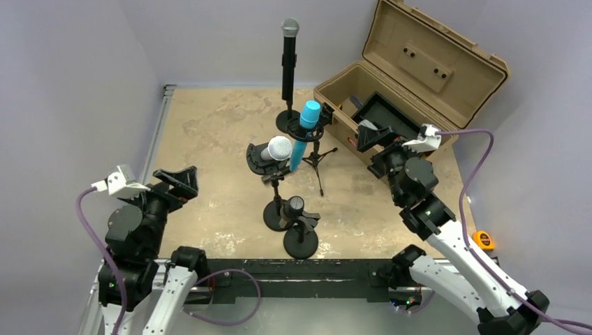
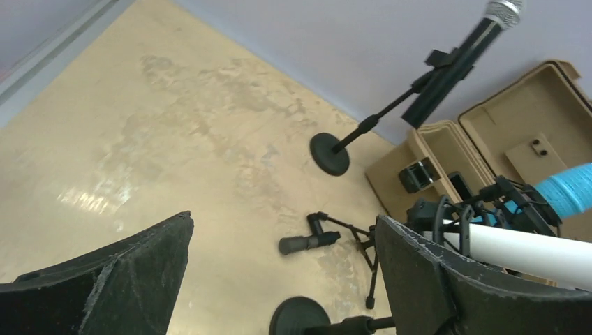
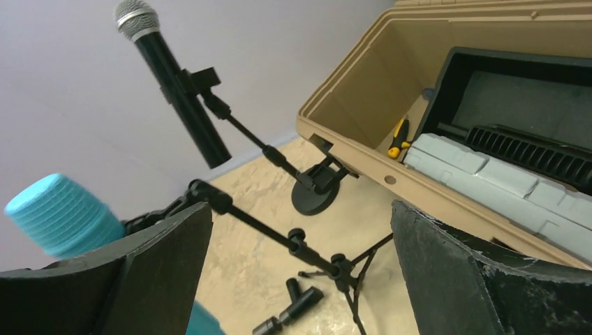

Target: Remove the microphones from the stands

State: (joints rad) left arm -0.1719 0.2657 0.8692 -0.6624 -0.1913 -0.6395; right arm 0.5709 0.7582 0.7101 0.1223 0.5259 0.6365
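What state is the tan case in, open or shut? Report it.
Open. The tan case has its lid tilted back behind the box, and its inside, with a black tray, shows from above.

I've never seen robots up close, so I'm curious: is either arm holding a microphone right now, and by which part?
Nothing is held. The left gripper and the right gripper both stand open, with nothing between their jaws.
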